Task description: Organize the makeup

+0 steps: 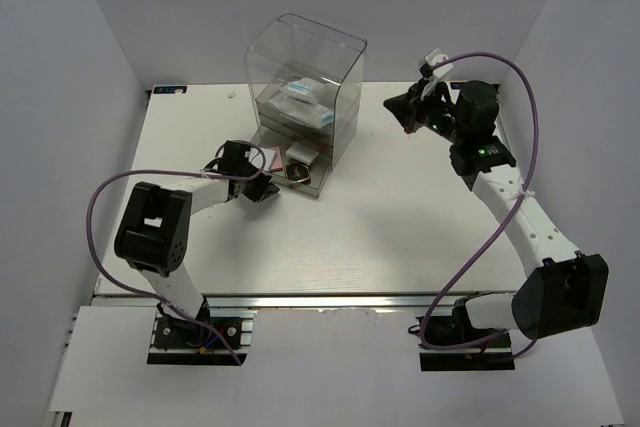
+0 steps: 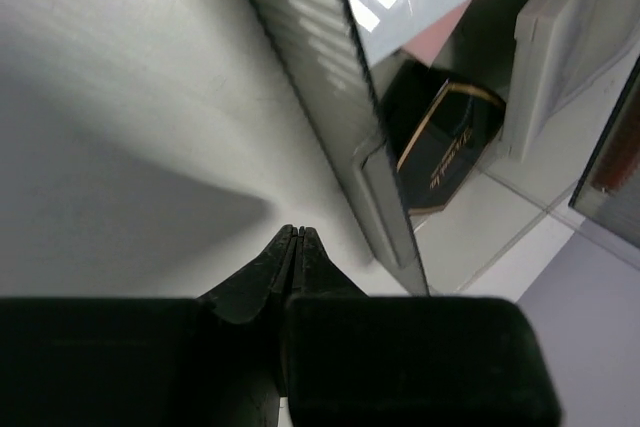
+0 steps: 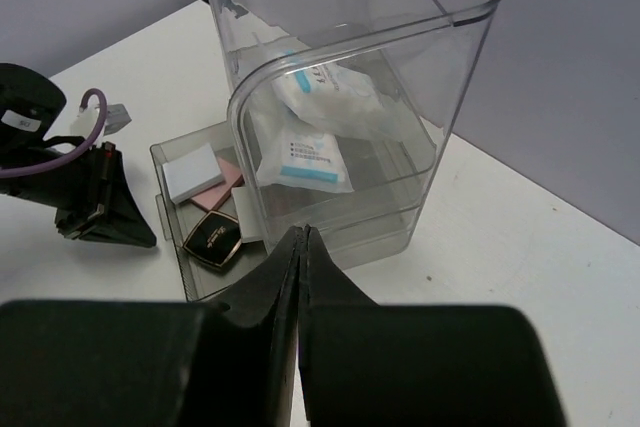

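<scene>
makeup (image 3: 212, 239) in open drawer (image 3: 190, 135), left gripper (image 2: 297, 233) closed empty, right gripper (image 3: 302, 233) closed empty

Seen from above, the light is bright and even. The white desk (image 1: 400, 237) is nearly washed out, with faint soft shadows under the arms and pale glare on the clear box (image 1: 305, 47). In the left wrist view the left tool (image 2: 296, 237) is a dark, soft-edged mass. A broad grey shadow lies on the desk to its left, and white streaks of glare run along the drawer (image 2: 300, 27) above it. The compact (image 2: 450, 137), up and right of it, is dim. In the right wrist view the right tool (image 3: 302, 237) is black and unfocused, while the box ahead of it is sharp, with a highlight on its rim.
</scene>
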Robot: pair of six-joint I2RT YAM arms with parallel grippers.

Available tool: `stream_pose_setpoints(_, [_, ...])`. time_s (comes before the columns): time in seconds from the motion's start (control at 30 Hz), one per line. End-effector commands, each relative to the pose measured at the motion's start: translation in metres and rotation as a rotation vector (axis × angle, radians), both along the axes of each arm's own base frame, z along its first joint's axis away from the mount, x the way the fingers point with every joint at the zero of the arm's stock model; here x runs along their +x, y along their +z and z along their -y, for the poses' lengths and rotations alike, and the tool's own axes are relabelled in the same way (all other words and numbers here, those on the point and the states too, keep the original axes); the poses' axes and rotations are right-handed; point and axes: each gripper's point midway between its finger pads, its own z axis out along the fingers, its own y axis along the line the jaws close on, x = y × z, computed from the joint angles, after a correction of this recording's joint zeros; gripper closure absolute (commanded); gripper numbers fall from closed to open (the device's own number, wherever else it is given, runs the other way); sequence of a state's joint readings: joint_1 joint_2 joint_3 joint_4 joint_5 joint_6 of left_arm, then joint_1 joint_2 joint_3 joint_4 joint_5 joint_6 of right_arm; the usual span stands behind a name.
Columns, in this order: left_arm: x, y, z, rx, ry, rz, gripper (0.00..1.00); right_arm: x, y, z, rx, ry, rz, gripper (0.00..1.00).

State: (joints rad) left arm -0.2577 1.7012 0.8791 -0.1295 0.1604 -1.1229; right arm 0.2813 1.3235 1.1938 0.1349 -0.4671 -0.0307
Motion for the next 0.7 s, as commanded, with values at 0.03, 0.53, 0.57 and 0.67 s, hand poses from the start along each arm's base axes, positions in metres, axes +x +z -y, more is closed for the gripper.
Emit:
stream_pose_setpoints(0.03, [0.022, 0.005, 0.003, 0.025, 0.013, 0.017, 0.88, -0.002, 0.009, 0.008, 0.027, -0.014, 0.036, 1.00])
stream_pose_setpoints(0.53, [0.095, 0.027, 0.028, -0.065, 0.058, 0.124, 0.69, -0.002, -0.004, 0.011, 0.025, -0.013, 0.010, 1.00])
stream_pose_setpoints(0.57, [0.100, 0.028, 0.029, -0.067, 0.058, 0.130, 0.69, -0.001, -0.006, 0.012, 0.025, -0.015, 0.007, 1.00])
stream_pose_setpoints(0.67, [0.107, 0.026, 0.033, -0.078, 0.055, 0.127, 0.65, -0.001, -0.008, 0.012, 0.023, -0.015, 0.002, 1.00])
